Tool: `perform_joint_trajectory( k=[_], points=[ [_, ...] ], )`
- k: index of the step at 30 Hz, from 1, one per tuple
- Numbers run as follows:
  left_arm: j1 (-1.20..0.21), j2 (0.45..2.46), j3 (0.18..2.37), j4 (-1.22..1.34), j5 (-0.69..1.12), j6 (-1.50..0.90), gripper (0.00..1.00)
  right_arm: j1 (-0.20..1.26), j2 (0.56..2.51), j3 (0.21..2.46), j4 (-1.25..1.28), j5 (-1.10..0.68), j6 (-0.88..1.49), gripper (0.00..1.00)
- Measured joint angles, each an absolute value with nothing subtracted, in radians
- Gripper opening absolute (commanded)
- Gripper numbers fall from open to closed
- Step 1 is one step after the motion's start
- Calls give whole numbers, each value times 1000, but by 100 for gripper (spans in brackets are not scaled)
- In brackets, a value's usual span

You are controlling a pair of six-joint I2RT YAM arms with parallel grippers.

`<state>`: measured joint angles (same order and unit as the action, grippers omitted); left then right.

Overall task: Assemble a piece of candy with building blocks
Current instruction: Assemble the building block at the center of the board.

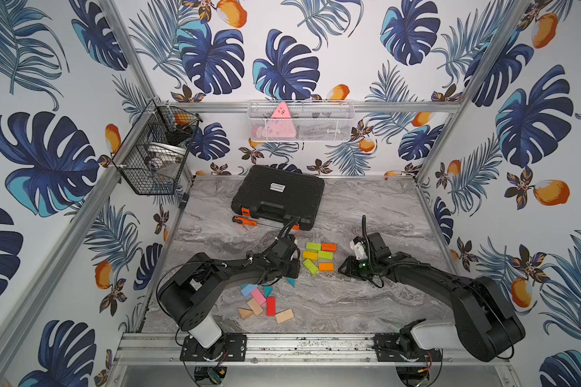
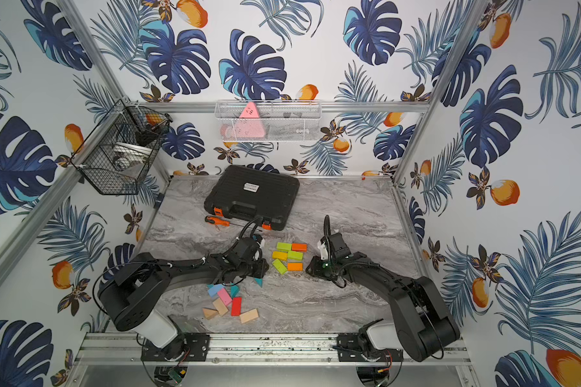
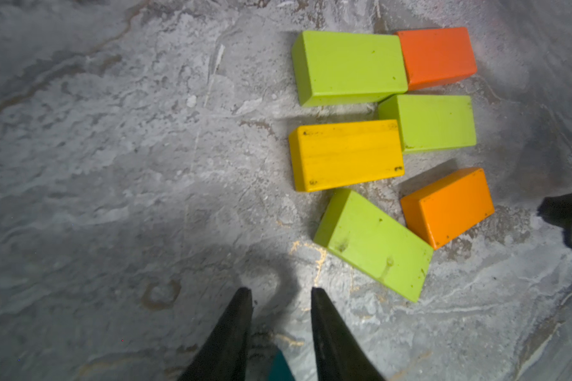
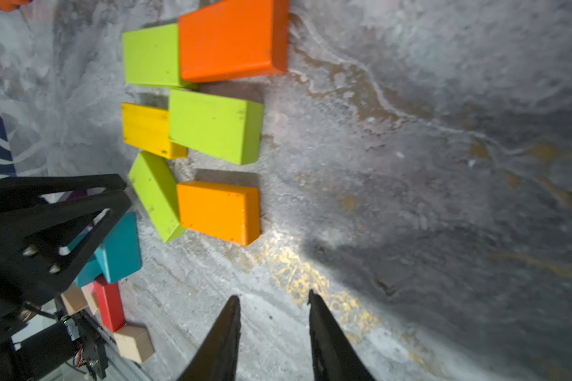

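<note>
Left gripper parted, teal wedge beside, screwdriver, toolbox beyond

You're at a lab robot cell: silver aluminium frame rails box in leaf-patterned wallpaper walls; a black left arm and black right arm sit bolted on a front metal rail by the grey marble-look tabletop.

Six green, yellow, orange bricks lying flat together, loose blocks nearby (mixed colours)
</note>
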<state>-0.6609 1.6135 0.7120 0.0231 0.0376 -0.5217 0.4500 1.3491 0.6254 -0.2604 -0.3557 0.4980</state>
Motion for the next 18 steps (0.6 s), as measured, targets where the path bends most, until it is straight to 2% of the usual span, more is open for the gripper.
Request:
perform_joint_trajectory(
  k=[5,10,18],
  points=[
    [-638,1577,687,-7,22,-524,36,582,1346,660,-289,-373,499,22],
    [-621,1560,679,-26,18,-524,35,731,1446,686,-254,-369,567,19],
    [-616,1557,665,-7,19,-525,35,788,1575,731,-199,-302,636,17]
  ],
)
